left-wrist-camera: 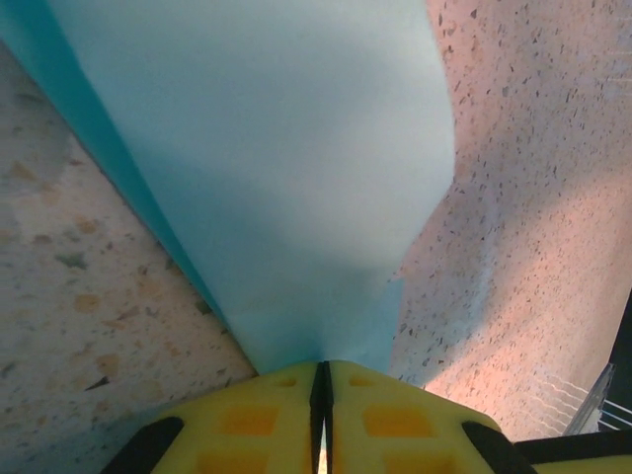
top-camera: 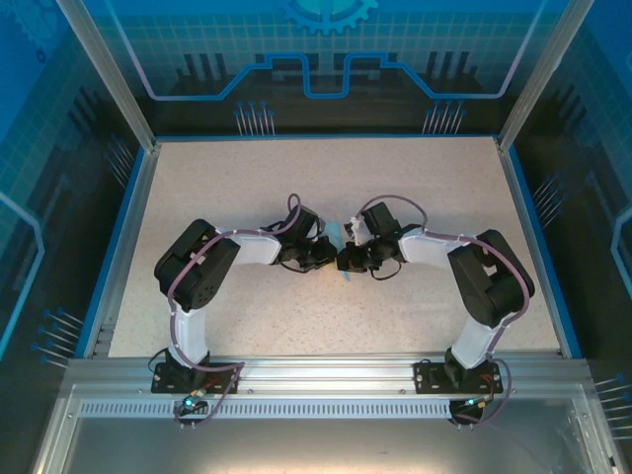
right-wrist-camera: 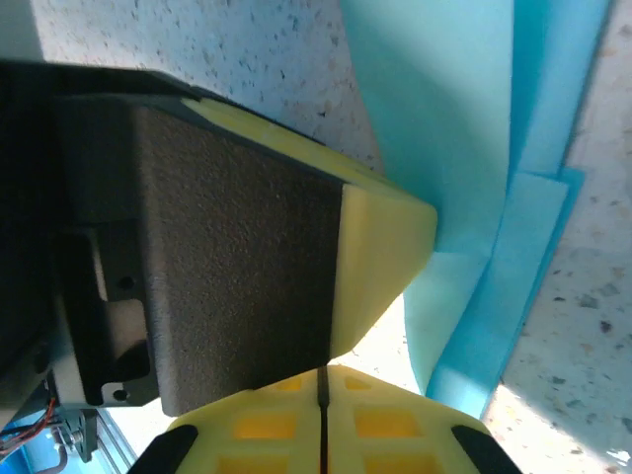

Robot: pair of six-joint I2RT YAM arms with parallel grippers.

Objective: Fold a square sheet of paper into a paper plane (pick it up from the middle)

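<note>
At the middle of the speckled surface [top-camera: 247, 188], both arms meet over a light-blue sheet of paper [left-wrist-camera: 296, 178] folded into overlapping layers. The left gripper [left-wrist-camera: 323, 369] is clamped on the near end of the sheet, which fans out ahead of it. The right gripper [right-wrist-camera: 321, 377] is closed just beside the layered edge; I cannot tell whether it pinches any paper

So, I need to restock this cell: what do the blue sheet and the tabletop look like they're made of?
Blue sheet: thin matte paper, most likely; it bows in a soft curve and shows crisp, stacked fold edges in the right wrist view. Tabletop: a pale, matte, speckled surface, perhaps stone-effect laminate or composite; only the flecked face shows, so which is unclear.
</note>
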